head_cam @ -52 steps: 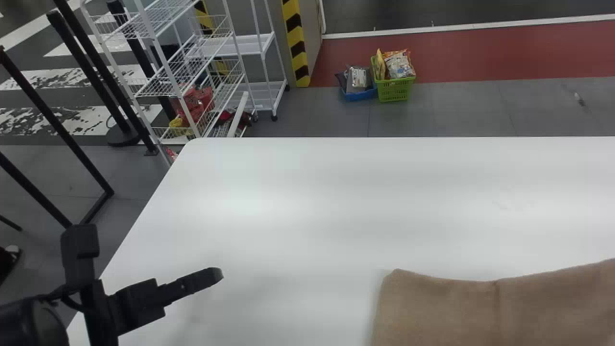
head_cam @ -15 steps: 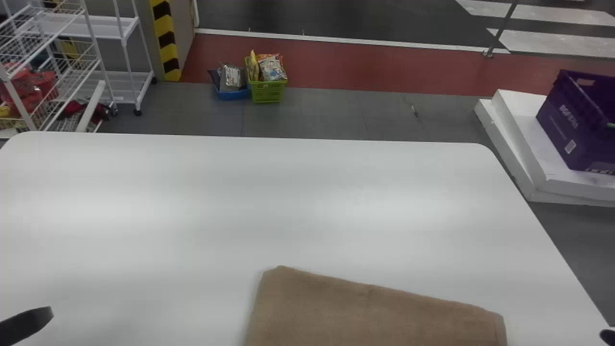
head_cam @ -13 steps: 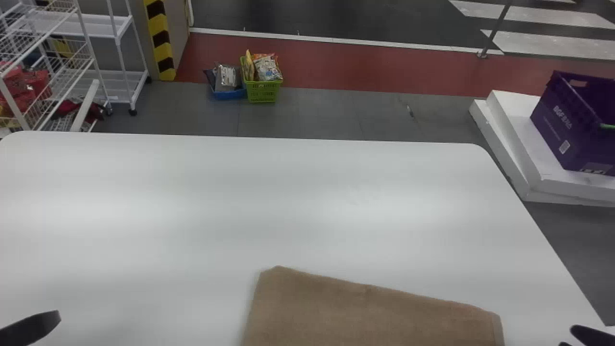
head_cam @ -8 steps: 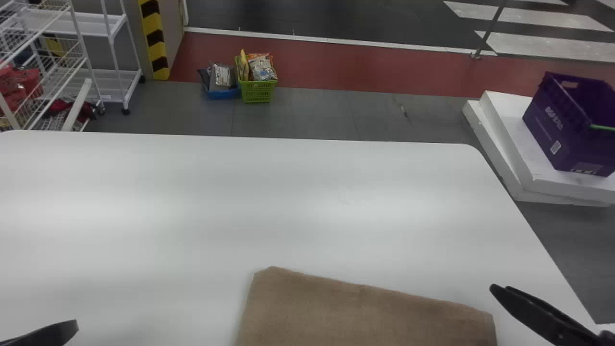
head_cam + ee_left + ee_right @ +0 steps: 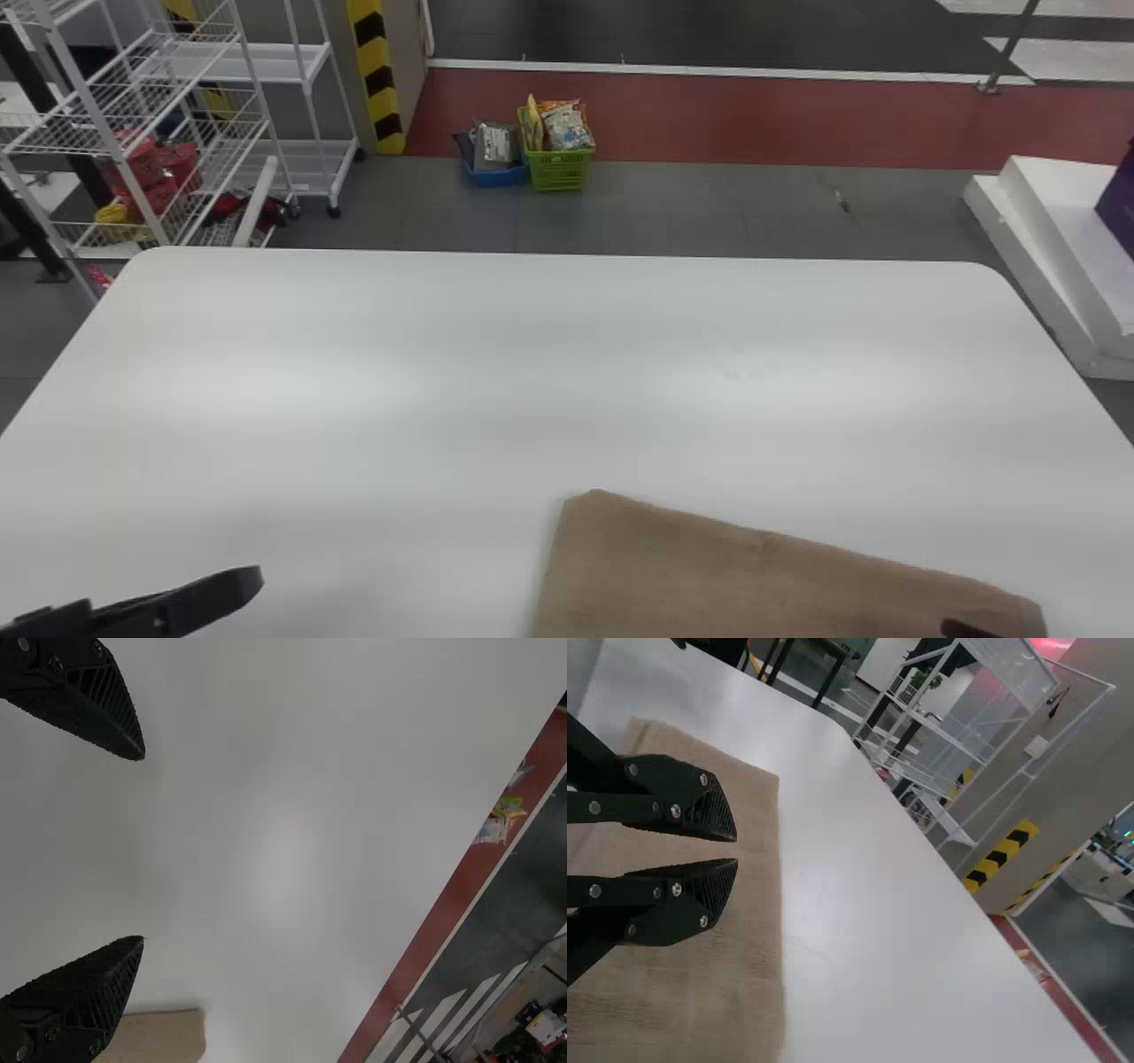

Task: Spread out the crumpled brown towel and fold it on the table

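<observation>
The brown towel [image 5: 709, 567] lies flat on the white table [image 5: 496, 372] at the bottom right of the head view, its far edge slanting. My left gripper [image 5: 252, 580] is over bare table to the towel's left. In the left wrist view, that gripper [image 5: 143, 849] is wide open with nothing between its fingers, and a corner of the towel [image 5: 164, 1036] shows beside one finger. My right gripper [image 5: 961, 629] shows as a dark tip over the towel's right part. In the right wrist view, this gripper [image 5: 735, 850] stands partly open above the towel [image 5: 682, 983], a narrow gap between its fingers.
Beyond the table's far edge stand a white wire rack [image 5: 257, 115], a green basket [image 5: 558, 168] with bags and a blue tray [image 5: 498, 175] on the floor. White blocks [image 5: 1076, 266] and part of a purple crate [image 5: 1123, 208] are off to the right.
The head view swung right, then partly back left. My right gripper came in from the right and is now over the towel's right part. The towel's slanted far edge looks much the same.
</observation>
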